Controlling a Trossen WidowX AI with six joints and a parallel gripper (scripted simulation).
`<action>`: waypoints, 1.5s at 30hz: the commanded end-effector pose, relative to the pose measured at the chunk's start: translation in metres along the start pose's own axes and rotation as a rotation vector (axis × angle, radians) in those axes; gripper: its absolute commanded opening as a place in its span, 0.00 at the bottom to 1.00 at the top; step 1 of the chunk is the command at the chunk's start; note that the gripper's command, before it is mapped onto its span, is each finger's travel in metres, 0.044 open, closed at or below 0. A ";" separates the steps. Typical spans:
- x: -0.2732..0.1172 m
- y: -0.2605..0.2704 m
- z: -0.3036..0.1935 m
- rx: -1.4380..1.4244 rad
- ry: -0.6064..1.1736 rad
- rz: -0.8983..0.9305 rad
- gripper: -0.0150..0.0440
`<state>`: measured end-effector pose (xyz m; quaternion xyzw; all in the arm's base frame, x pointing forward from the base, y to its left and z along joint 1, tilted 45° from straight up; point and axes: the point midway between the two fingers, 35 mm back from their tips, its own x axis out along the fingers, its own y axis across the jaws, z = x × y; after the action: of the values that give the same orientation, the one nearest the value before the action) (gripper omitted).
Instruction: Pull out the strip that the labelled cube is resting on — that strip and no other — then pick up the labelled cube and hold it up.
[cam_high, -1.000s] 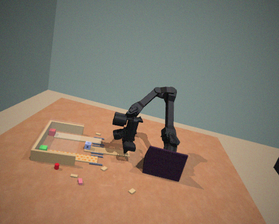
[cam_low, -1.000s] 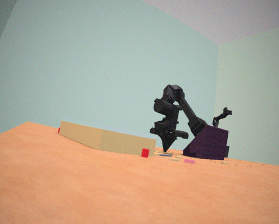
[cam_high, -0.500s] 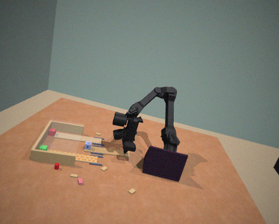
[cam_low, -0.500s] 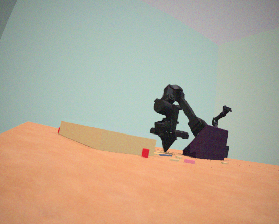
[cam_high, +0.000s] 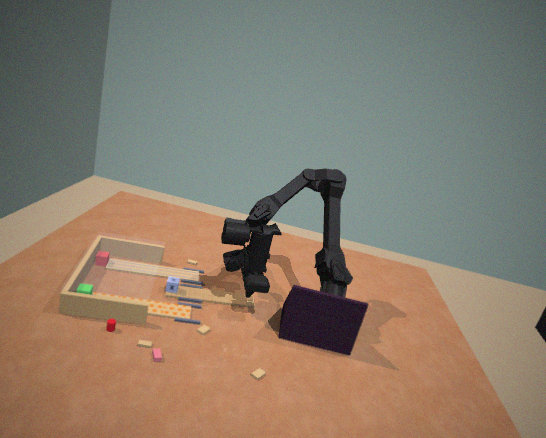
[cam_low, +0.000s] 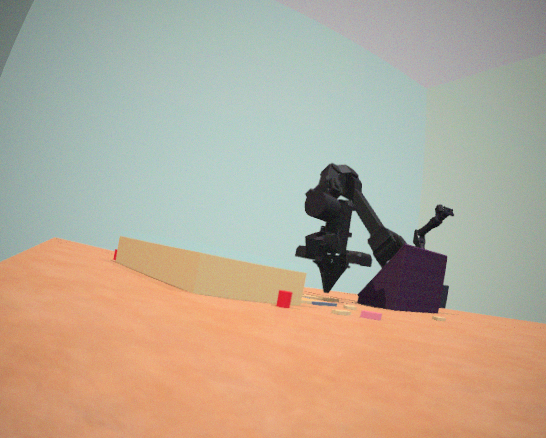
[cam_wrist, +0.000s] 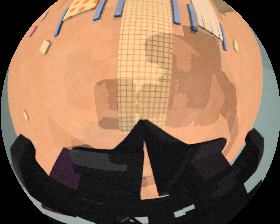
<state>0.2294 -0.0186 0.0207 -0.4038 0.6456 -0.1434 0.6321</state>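
The labelled cube (cam_high: 172, 285), pale blue with dark marks, sits on the inner end of the grid-patterned strip (cam_high: 215, 298) (cam_wrist: 145, 60), at the open side of the tray. It is not seen in the wrist view. The strip runs out between blue rails towards the arm base. My gripper (cam_high: 248, 295) (cam_low: 326, 291) (cam_wrist: 142, 123) points down, shut, at the strip's outer end, with no strip seen clearly between the fingers. Whether the tips touch the strip's raised end is hard to tell.
The wooden-walled tray (cam_high: 105, 307) (cam_low: 240, 280) holds a green block (cam_high: 85, 289) and a red block (cam_high: 102, 258). A striped strip (cam_high: 155, 270) (cam_wrist: 207, 17) and an orange-dotted strip (cam_high: 170, 309) (cam_wrist: 82, 7) flank the grid strip. A red cylinder (cam_high: 111, 325) and a purple block (cam_high: 322, 320) stand nearby.
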 end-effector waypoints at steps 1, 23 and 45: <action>-0.030 -0.001 0.006 0.014 -0.007 0.005 0.25; -0.039 -0.007 0.078 0.098 -0.009 0.005 1.00; -0.053 -0.011 0.165 0.101 -0.013 0.006 1.00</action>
<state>0.3702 0.0616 0.0438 -0.3655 0.6318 -0.1725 0.6614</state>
